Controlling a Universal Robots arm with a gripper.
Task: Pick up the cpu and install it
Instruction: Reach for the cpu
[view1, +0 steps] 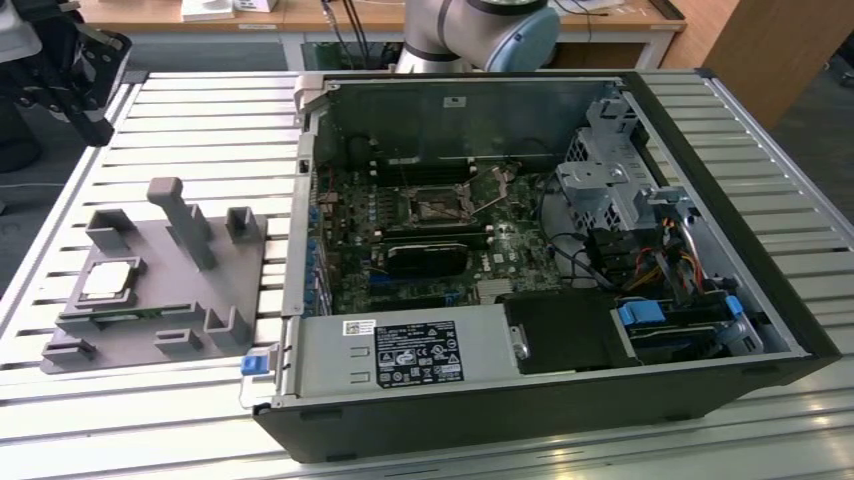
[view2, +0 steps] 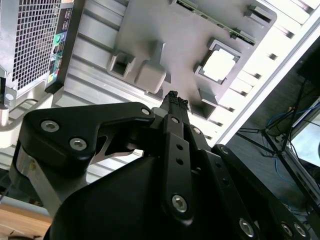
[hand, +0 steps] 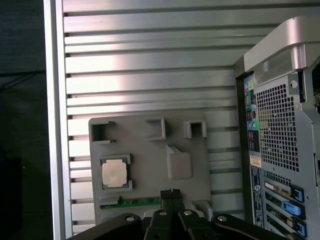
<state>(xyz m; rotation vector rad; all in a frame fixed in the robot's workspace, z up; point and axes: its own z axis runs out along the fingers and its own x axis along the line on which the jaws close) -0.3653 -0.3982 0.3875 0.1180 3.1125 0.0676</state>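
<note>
A silver table (hand: 150, 50) made of long metal slats is lying under everything. The gripper (hand: 170, 193) is hanging above it and pointing down. Its two black fingers are pressing together with no gap, and they are holding nothing.

Closest to the fingers, right underneath, a grey tray (hand: 145, 145) is sitting flat on the table. A chunky grey block (hand: 179, 165) on the tray is standing almost straight below the tips. A thin green stick (hand: 132, 201) is lying in a slot close by.

A little off to one side of the fingers, the cpu (hand: 114, 174) is resting in its own small pocket on the tray. Nothing is touching it. Its shiny top is facing up, and little raised corners are hugging it, most likely so it is not sliding around and can be grabbed from above.

Farther away, on the other side of the gripper, a big computer case (hand: 280, 125) is lying on its side. In the exterior view its cover is off, so the square black socket (view1: 438, 208) is facing up. That is probably so the chip can be lowered in from above. The socket is well apart from the cpu.
</note>
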